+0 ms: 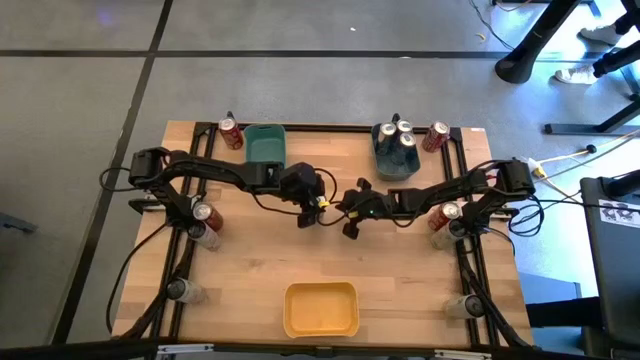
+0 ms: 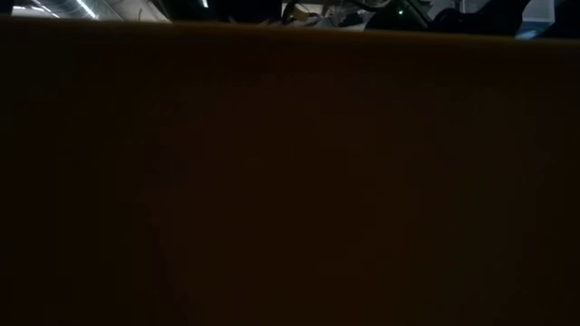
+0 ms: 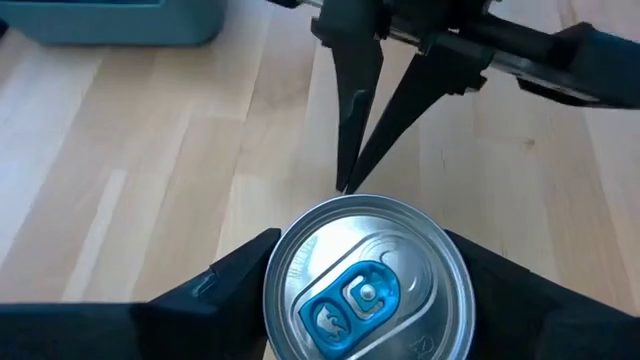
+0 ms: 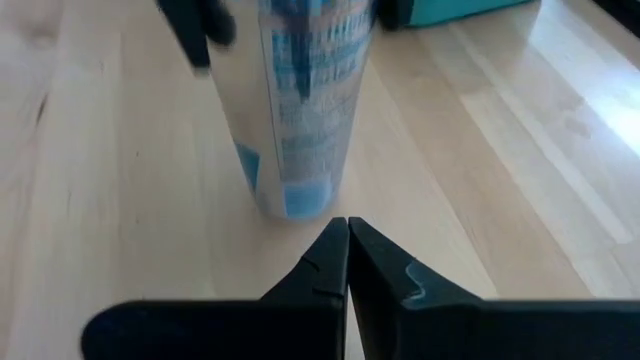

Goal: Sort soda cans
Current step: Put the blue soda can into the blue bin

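Note:
A silver soda can (image 3: 366, 240) with a blue tab and blue print hangs upright in the air over the table's middle (image 4: 305, 110). My left gripper (image 1: 312, 208) is above it, shut on it. My right gripper (image 4: 347, 228) is shut and empty; it comes from the table's right, and its joined tips point at the can's lower wall. Several silver-topped cans (image 1: 398, 135) stand in the grey bin (image 1: 384, 166). Red cans stand at the far edge (image 1: 232, 133) (image 1: 436, 137) and beside each arm (image 1: 207, 218) (image 1: 445, 214). My left gripper pinches the silver can between its two fingers (image 3: 235, 285), one on each side of the upper wall just below the rim (image 3: 285, 250). The fingers reach down from above. The can is upright, with its base (image 4: 290, 205) off the tabletop. My right gripper's joined tips (image 3: 345, 180) are right at the can's lower wall; I cannot tell whether they touch it.
A teal bin (image 1: 265, 146) sits at the far edge and a yellow bin (image 1: 320, 308) at the near edge; its wall (image 2: 290, 181) blocks the low view. More cans stand at the near corners (image 1: 180, 290) (image 1: 455, 305). Bare wood lies between the grippers and the yellow bin.

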Tool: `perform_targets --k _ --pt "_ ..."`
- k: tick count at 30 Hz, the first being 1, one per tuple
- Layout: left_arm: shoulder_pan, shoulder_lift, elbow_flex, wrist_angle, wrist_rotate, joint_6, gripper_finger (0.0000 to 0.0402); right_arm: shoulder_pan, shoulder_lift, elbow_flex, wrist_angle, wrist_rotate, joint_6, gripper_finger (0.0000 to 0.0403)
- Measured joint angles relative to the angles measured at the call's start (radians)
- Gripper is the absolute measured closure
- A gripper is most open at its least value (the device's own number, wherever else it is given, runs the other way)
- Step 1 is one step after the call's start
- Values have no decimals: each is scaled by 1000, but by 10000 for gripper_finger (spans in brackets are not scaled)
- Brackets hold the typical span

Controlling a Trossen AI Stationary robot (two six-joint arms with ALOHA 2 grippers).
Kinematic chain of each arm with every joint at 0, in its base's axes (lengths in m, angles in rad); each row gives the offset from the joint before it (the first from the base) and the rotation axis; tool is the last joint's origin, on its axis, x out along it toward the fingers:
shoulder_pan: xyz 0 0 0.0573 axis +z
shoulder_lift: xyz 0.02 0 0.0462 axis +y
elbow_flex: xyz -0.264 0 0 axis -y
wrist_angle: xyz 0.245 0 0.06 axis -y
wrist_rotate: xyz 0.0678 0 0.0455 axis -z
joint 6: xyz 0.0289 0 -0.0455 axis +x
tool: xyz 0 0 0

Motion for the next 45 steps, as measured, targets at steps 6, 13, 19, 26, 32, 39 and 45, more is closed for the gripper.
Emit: perform_targets --k 6,13,19,26,32,39,45 --pt "-8 0 -14 1 -6 -1 168 -1 -1 0 -2 0 0 391" --pt "-8 -1 -15 1 -6 5 106 -1 -1 0 -2 0 1 390" --pt "-7 -16 -13 -21 -6 4 98 -1 -2 33 -80 0 35 366" --pt "-7 -141 36 -202 -14 8 97 -1 -37 253 -437 131 35 232" --pt "-8 -299 -4 -303 -50 12 96 -1 -37 357 -495 200 12 115" --pt "-8 -461 -191 -198 -52 -22 96 -1 -36 267 -178 -51 -103 42" --pt "-8 -533 -293 -101 -53 -74 96 0 -36 147 119 -53 -105 25"
